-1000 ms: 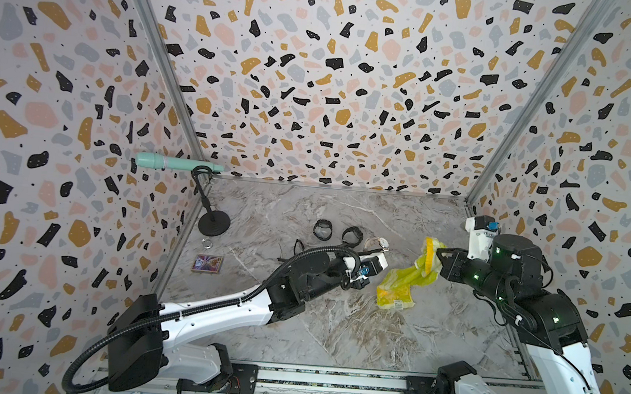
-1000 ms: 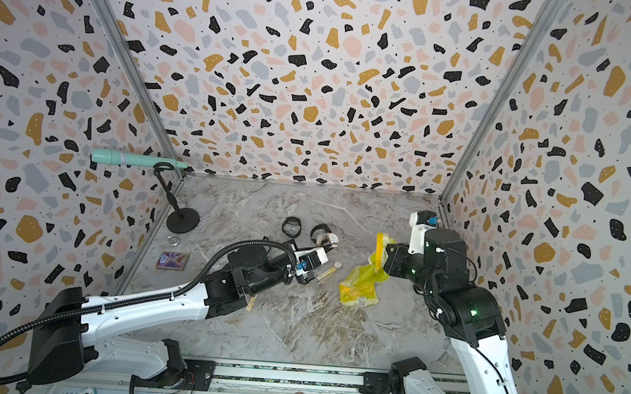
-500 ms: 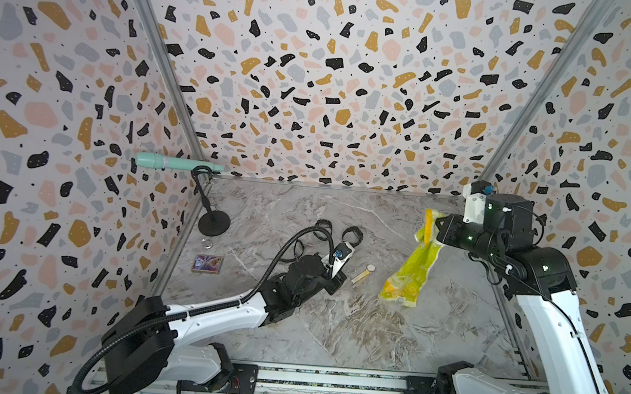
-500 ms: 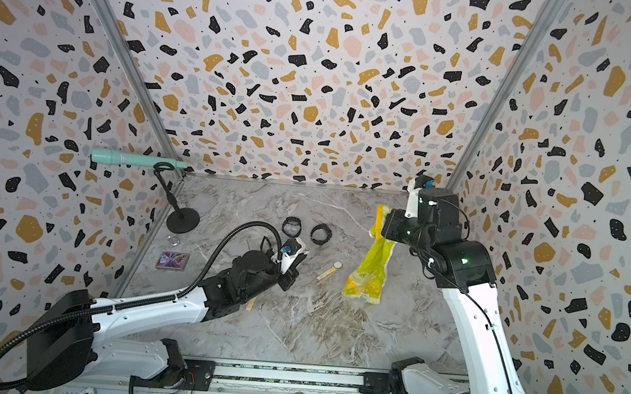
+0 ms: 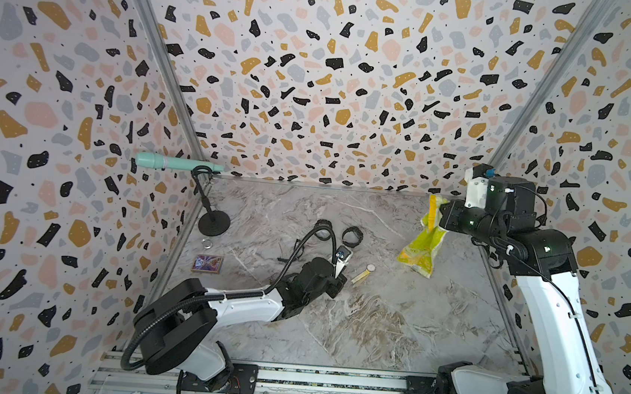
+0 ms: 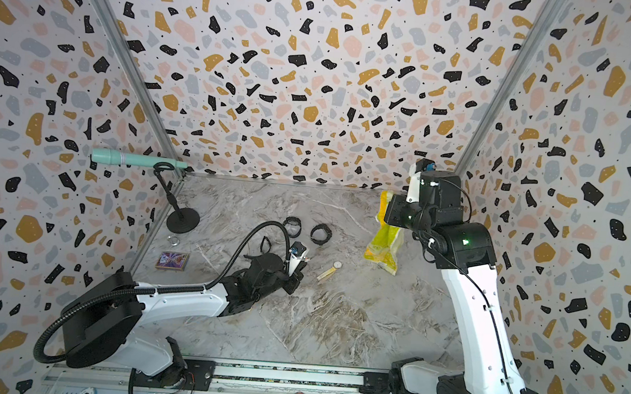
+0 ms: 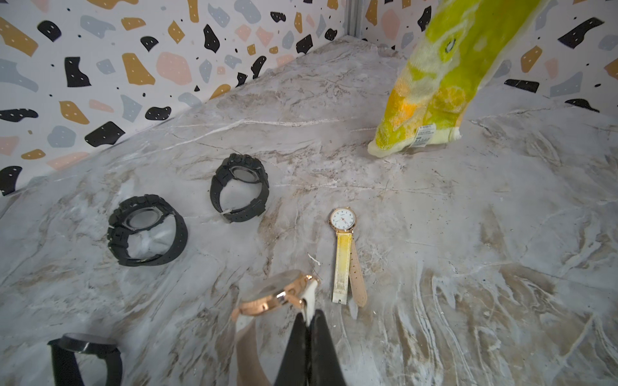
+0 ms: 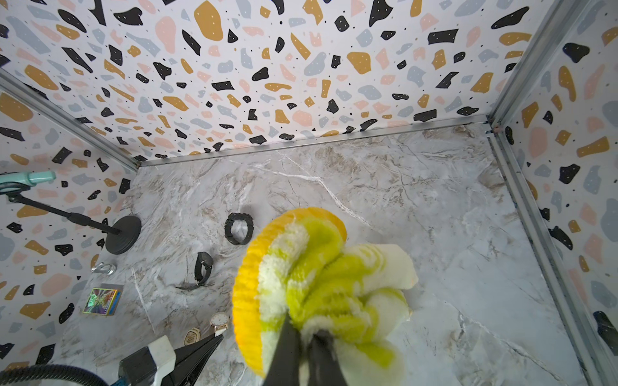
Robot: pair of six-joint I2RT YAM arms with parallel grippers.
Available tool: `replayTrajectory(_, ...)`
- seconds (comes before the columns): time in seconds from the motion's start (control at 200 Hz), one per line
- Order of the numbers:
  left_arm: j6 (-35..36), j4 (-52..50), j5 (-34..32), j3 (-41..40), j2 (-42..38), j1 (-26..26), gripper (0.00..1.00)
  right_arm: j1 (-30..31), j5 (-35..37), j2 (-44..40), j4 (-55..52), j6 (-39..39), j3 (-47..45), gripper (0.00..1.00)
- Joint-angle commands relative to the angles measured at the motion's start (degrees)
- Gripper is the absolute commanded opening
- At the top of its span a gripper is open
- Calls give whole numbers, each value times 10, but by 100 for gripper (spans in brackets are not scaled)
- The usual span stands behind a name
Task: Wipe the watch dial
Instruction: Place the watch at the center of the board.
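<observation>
Left hand (image 7: 307, 322) pressed together on pale strap of rose-gold watch (image 7: 262, 304), low over worktop (image 7: 485, 250); dial (image 7: 271, 289) tilted upward. Right hand (image 8: 306, 337) pinching bunched yellow-green cloth (image 8: 301, 267), which hangs near back right corner, well apart from watch, lower end touching worktop. Judged best: carry cloth fold to dial, turn glass toward it, rub lightly so strap holds in pinch. Steer clear of yellow-strap watch (image 7: 342, 222) nearby.

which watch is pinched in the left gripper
The rose-gold watch with the pale strap: the left gripper pinches its strap, while the black watches and the yellow-strapped watch lie on the table.
</observation>
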Motion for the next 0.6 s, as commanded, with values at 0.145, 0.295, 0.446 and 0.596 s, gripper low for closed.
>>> replayTrajectory(0.145,-16,1,-7,49,84,16,0,-5,12,-16,-6,-18,-5,0)
replayTrajectory(0.295,-24,-5,-4,73,124,24,4,-9,12,-24,-15,-21,-15,0)
replayTrajectory(0.446,-31,-38,-9,115,174,35,8,-15,11,-40,-15,-18,-39,0)
replayTrajectory(0.596,-37,-47,-1,134,196,43,18,-24,5,-52,-15,-17,-56,0)
